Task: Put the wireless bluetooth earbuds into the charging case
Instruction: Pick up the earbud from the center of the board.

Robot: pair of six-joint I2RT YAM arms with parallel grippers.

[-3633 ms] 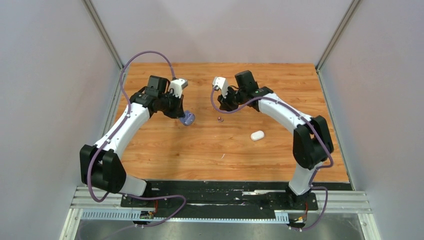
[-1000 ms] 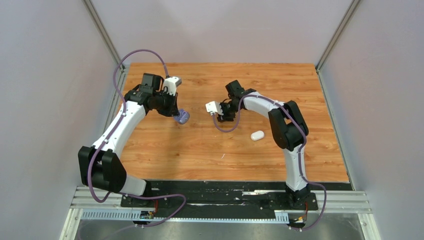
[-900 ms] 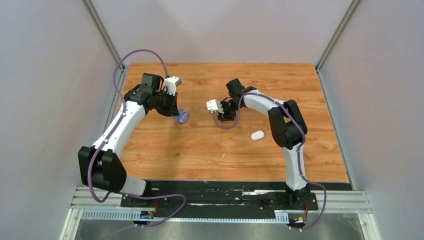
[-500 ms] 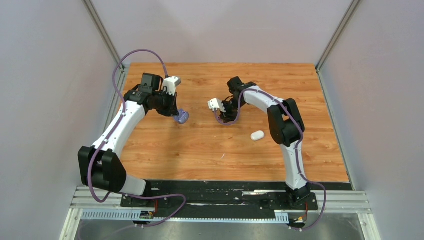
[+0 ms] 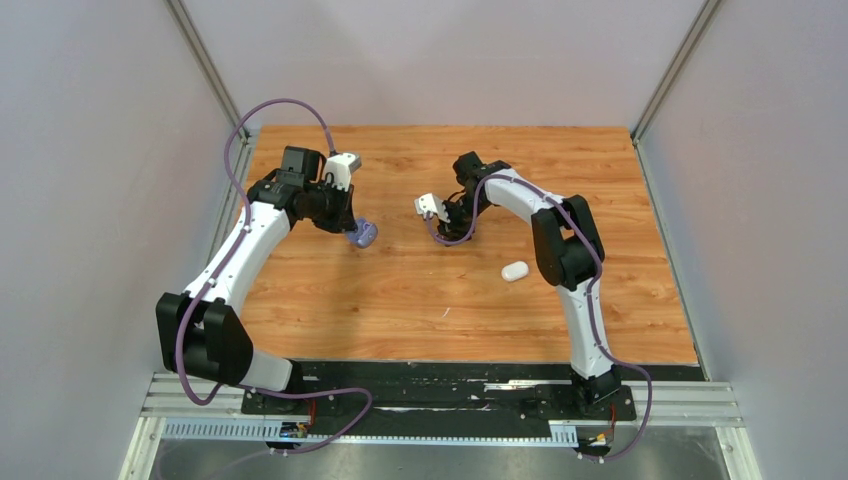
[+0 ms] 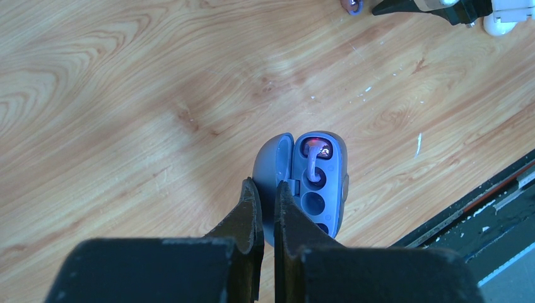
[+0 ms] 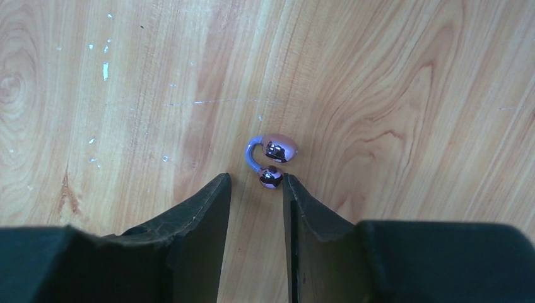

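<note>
- Two arms work over the wooden table (image 5: 380, 300): the left arm over its left half, the right arm bent in toward the middle
- Left gripper (image 6: 268, 189): the jaws are almost together, pinched on the raised lid of the purple charging case (image 6: 318, 183)
- That case is held with its lid swung open and its wells facing the wrist camera
- Whether the case rests on the wood or hangs just over it, I cannot tell
- One seated earbud (image 6: 313, 150), purple and glossy, sits in the well farthest from the fingers; the wells nearer the fingers show as dark round holes
- Right gripper (image 7: 257, 186): it points down at the board with its jaws set at a narrow gap and nothing clamped between them
- The loose earbud (image 7: 279, 148) is two shiny purple beads joined by a curved lilac band, and it lies on the wood just beyond the fingertips
- Its smaller bead sits at the mouth of the gap, close to one fingertip; touching or not, I cannot tell
- From the left wrist view this loose earbud shows at the top edge, just beside the dark tips of the right gripper and well apart from the open case
- The white charging case (image 5: 515, 271), oval with its lid shut, lies flat on the table, nearer the arm bases than the right gripper and apart from both grippers
</note>
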